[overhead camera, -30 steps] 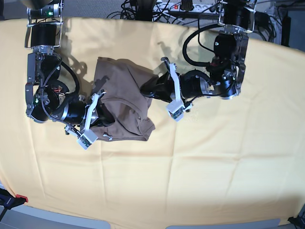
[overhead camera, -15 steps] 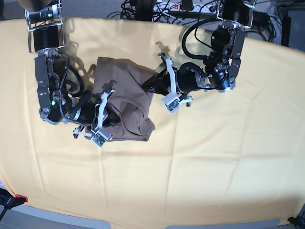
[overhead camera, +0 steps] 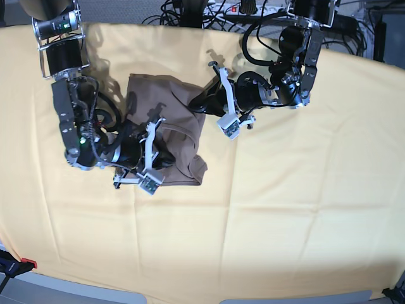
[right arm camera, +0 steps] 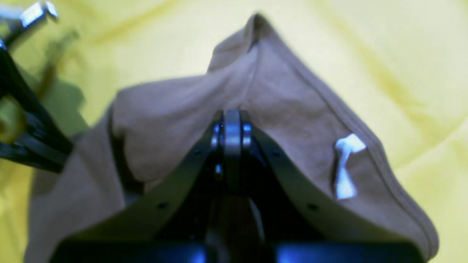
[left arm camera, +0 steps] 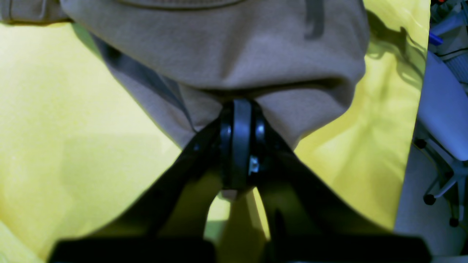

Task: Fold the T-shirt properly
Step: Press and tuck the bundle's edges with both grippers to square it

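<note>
The taupe T-shirt (overhead camera: 161,104) lies bunched on the yellow cloth, left of centre at the back. My left gripper (overhead camera: 199,107) comes in from the right and is shut on the shirt's right edge. In the left wrist view its tips (left arm camera: 237,105) pinch a fold of the T-shirt (left arm camera: 226,47). My right gripper (overhead camera: 166,157) reaches in from the left and is shut on the shirt's lower part. The right wrist view has its tips (right arm camera: 232,116) clamped on raised fabric of the T-shirt (right arm camera: 175,109), with a small white label (right arm camera: 345,171) beside them.
The yellow cloth (overhead camera: 266,221) covers the whole table, with creases in front. Cables and a power strip (overhead camera: 234,9) lie behind the back edge. A chair base (left arm camera: 442,175) stands off the table's side. Part of the other arm (right arm camera: 22,120) shows left of the shirt.
My right gripper has moved to the right across the shirt's lower part with fabric in it. The left gripper has shifted slightly up and left, still holding the right edge.
</note>
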